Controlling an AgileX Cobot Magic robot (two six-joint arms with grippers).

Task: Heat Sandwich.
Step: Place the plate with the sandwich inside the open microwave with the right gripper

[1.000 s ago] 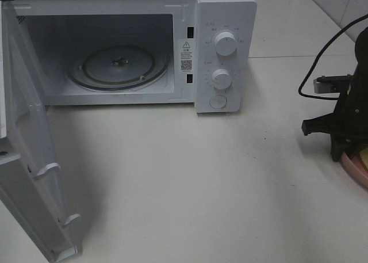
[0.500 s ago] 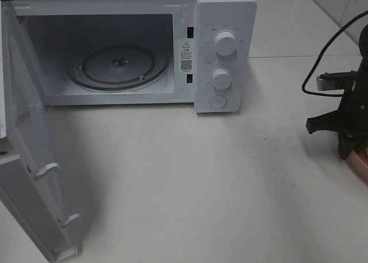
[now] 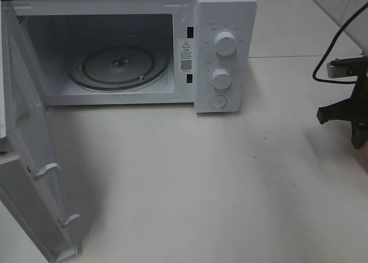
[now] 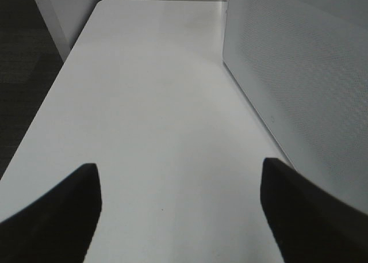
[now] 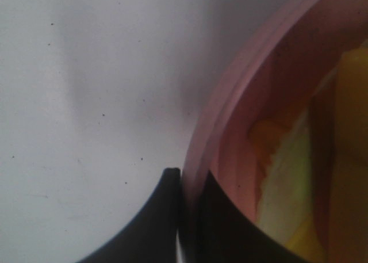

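Right gripper [image 5: 188,176]: dark fingers pressed together on the rim of the pink plate [image 5: 241,84], one finger outside the rim and one inside, with the rim pinched between them. Pink plate: round, raised edge, the table showing beside it. Sandwich [image 5: 284,188]: lies on the pink plate just inside the gripped rim; pale bread with yellow and orange-tan edges, blurred at close range, apart from the fingers as far as can be told. Right arm [image 3: 348,110]: black, at the far right edge of the high view, well apart from the microwave; a black cable [image 3: 339,38] loops above it. Left gripper [image 4: 178,165]: fingers spread wide, nothing between them, over bare white table, with a white perforated panel [image 4: 299,84] close on one side; it does not show in the high view. Table [image 3: 201,176]: white, smooth, faint specks. Microwave [image 3: 224,21]: white, at the back left of the table, cavity open. Door [image 3: 29,159]: swung fully out to the left. Glass turntable [image 3: 118,64]: round, on the cavity floor, nothing on it. Control panel: upper knob [image 3: 225,43], lower knob [image 3: 221,77], round button [image 3: 218,102] beneath
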